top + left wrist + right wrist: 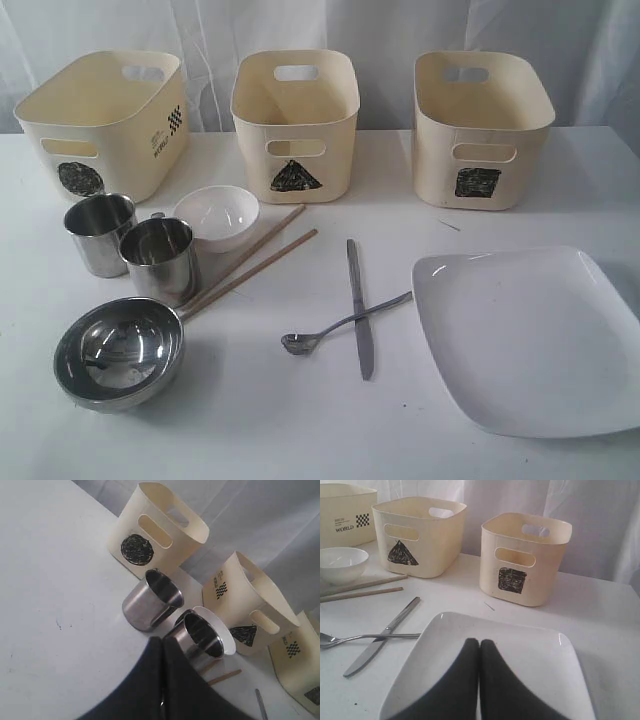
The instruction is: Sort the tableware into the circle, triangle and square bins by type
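Two steel cups [98,232] [160,258] stand by the small white bowl [217,215], with the steel bowl [118,352] nearer the front. Two chopsticks [250,258] lie slanted beside them. The knife [359,308] and spoon [342,325] cross in the middle. The white square plate [530,335] lies at the right. Circle bin [105,120], triangle bin [295,122] and square bin [480,127] line the back. Neither arm shows in the exterior view. My left gripper [163,641] is shut and empty, well short of the cups. My right gripper [480,642] is shut and empty over the plate [530,652].
White curtain hangs behind the bins. The table's right edge runs just past the plate. A small thin sliver [447,224] lies in front of the square bin.
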